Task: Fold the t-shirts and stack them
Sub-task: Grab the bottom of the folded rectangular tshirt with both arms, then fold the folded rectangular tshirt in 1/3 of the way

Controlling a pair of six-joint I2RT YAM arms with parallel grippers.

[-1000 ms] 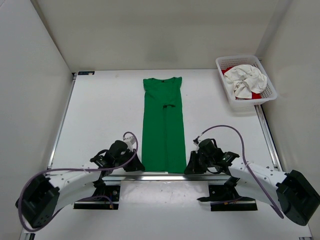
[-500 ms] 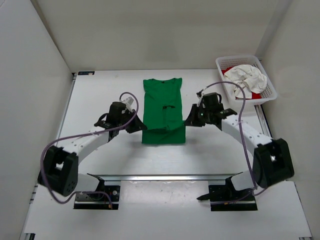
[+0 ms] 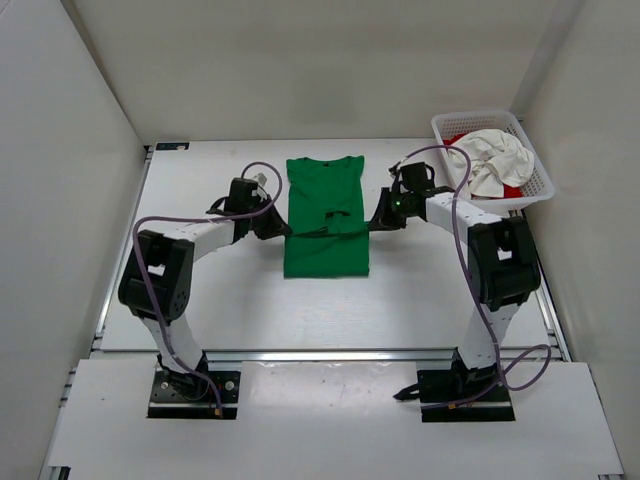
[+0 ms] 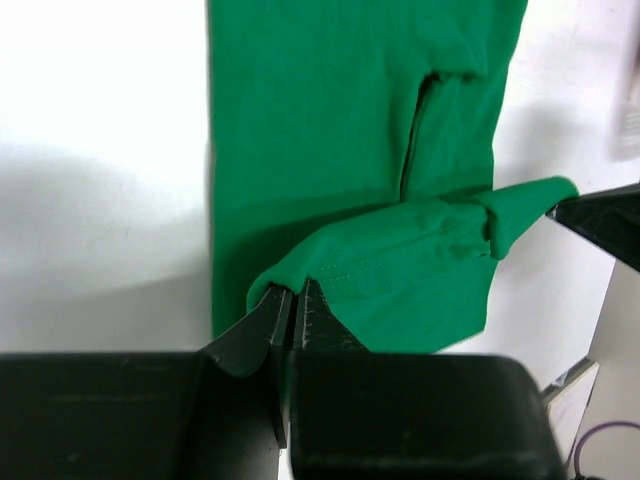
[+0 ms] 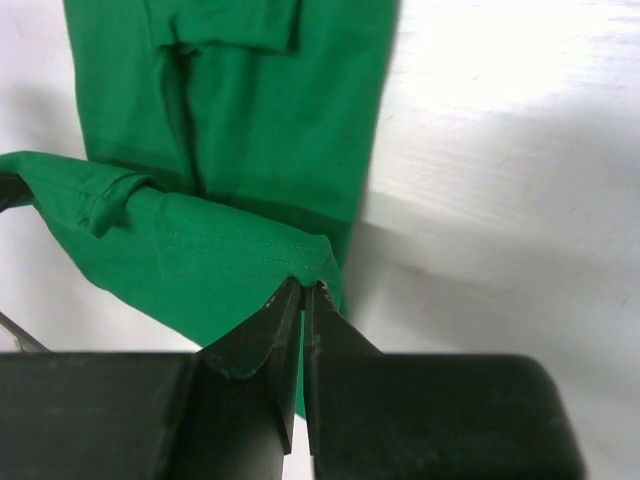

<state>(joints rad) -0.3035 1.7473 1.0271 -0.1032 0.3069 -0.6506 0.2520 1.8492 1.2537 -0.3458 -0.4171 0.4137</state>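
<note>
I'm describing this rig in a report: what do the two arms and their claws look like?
The left arm and right arm match: white rounded link shells between black joint housings, on black bases. A loose purple-grey cable loops along each. The left claw and right claw are black, each a boxy body with two flat fingers tapering to thin tips.

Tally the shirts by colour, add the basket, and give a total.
green shirt: 1
white shirt: 1
red shirt: 1
basket: 1
Total: 4
</note>
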